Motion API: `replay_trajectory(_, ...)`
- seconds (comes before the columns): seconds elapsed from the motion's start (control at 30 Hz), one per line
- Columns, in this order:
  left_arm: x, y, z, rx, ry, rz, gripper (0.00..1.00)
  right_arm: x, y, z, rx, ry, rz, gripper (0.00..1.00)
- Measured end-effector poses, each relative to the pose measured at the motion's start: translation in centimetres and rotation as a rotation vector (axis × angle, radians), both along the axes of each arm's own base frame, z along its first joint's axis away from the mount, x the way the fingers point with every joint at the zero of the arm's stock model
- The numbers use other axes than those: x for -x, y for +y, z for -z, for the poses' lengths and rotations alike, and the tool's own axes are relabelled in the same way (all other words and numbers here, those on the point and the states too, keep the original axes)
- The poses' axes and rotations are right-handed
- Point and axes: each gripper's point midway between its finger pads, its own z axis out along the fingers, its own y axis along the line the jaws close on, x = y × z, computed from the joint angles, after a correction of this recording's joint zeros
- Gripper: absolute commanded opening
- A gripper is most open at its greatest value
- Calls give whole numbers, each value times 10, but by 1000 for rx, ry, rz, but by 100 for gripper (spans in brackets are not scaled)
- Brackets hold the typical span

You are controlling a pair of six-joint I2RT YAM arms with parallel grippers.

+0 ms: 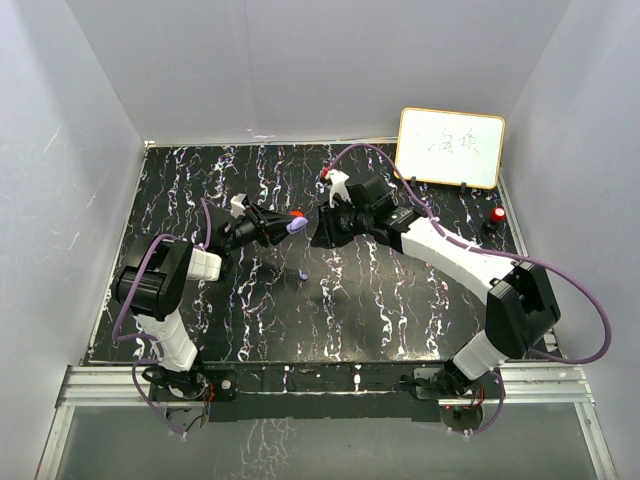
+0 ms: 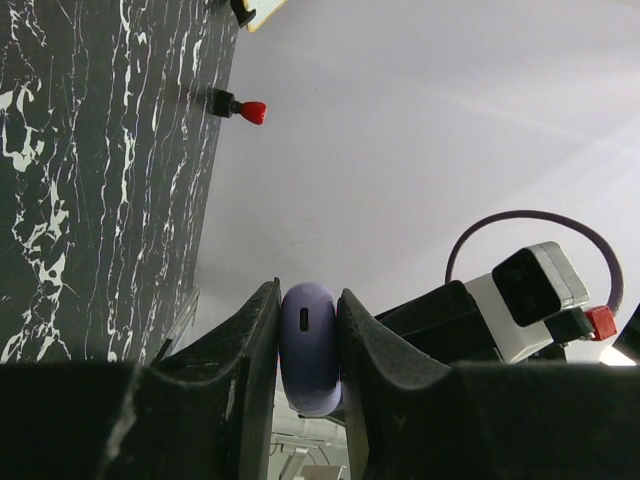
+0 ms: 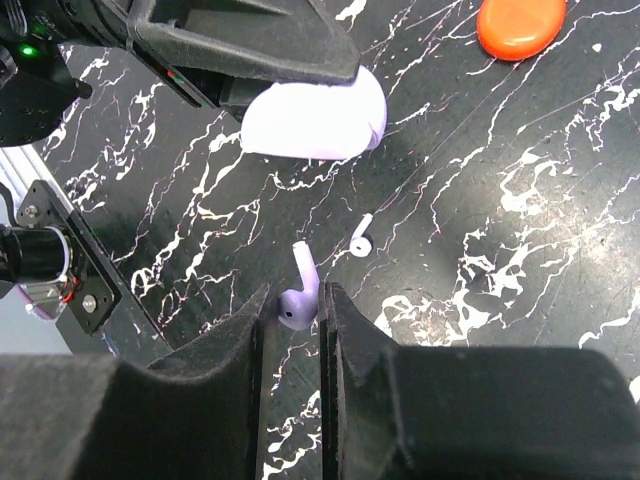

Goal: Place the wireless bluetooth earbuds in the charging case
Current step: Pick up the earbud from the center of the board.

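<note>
- Black, white-veined worktop [image 1: 400, 300] lies between pale walls.
- On the near side of the case, a second, pale bud [image 3: 360, 236] lies loose on the worktop.
- Left hand [image 2: 308, 300] is clamped on the lilac case [image 2: 310, 350] and holds it edge-on, off the worktop.
- Right hand [image 3: 296, 295], just beside the case, pinches the purple bud [image 3: 297, 305] by its head, with the stem pointing toward the case.
- To seat it well, I judge:
  - bring the bud to the case's open face;
  - line the stem up with its socket;
  - hold the case steady;
  - let go only once the bud sits down, because so small a piece may twist in the grip.
- Just beyond the case, a red disc [image 3: 520, 25] rests on the worktop.
- Unclear:
  - whether the case's lid is up;
  - where the sockets are, since none show;
  - more of the case from the left wrist view, which gives only a narrow edge with a small slot.
</note>
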Motion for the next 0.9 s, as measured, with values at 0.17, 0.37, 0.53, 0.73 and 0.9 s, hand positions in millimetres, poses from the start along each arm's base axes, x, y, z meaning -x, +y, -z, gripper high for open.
replay_trajectory(0.17,1,0,3,-11,6,1,0,-5,5,-2,-5,1,-5,17)
replay_trajectory(0.37,2,0,5,-28,12,2,0,-11,11,-6,-16,3,-6,17)
replay_trajectory(0.53,2,1,6,-34,15,2,0,-12,14,3,-16,43,3,16)
replay_trajectory(0.73,2,1,6,-34,15,1,0,-10,19,2,-51,89,20,16)
replay_trajectory(0.9,2,2,1,-39,1,-8,0,-13,20,4,-100,131,61,16)
